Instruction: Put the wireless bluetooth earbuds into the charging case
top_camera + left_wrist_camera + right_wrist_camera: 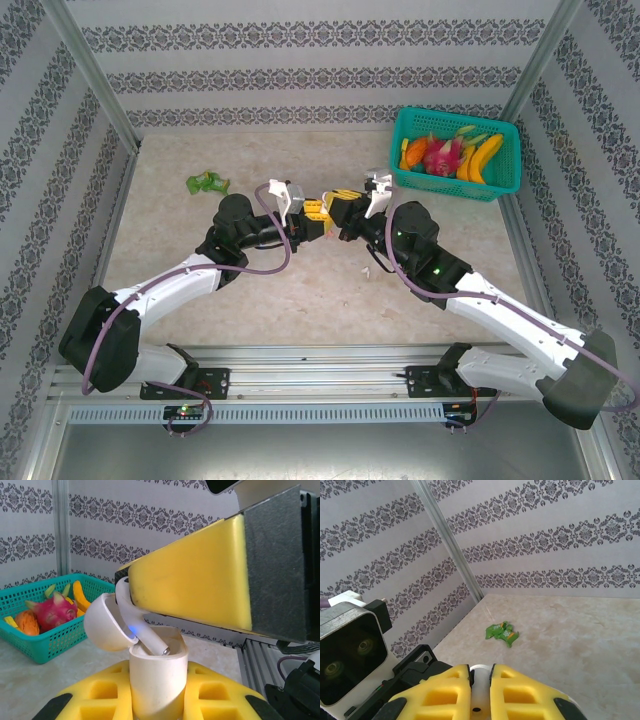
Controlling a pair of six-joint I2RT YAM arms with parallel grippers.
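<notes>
L hand (312, 218) and R hand (340, 207) meet mid-surface, tips nearly touching, both arms reaching in from the near edge. Surface (300, 290) is pale marble-look.

L wrist view: L hand pressed onto the white case (157, 680), pinching it btwn its yellow pads (100, 692). Case is upright w/ its lid (102, 625) flipped open to the left. White earbud (151, 641) is tilted, stem tip down inside the case opening and head still above the rim. A small blue light glows beside the stem. R hand's yellow finger (190, 580) comes in from upper right, pressed on the earbud's head.

R wrist view: R hand (480, 675) nearly closed, with a narrow gap btwn the pads. A sliver of white is pinched there, which matches the earbud. L wrist cam sits at lower left.

Teal basket (440, 183) sits at the far right corner of the surface, w/ dragon fruit (437, 155), bananas (482, 158) and an orange item inside. It's well apart from the hands. Green crumpled thing (207, 182) lies far left on the surface, near the L arm's wrist. Small white bit (367, 268) lies on the surface by the R arm, too small to ID.
</notes>
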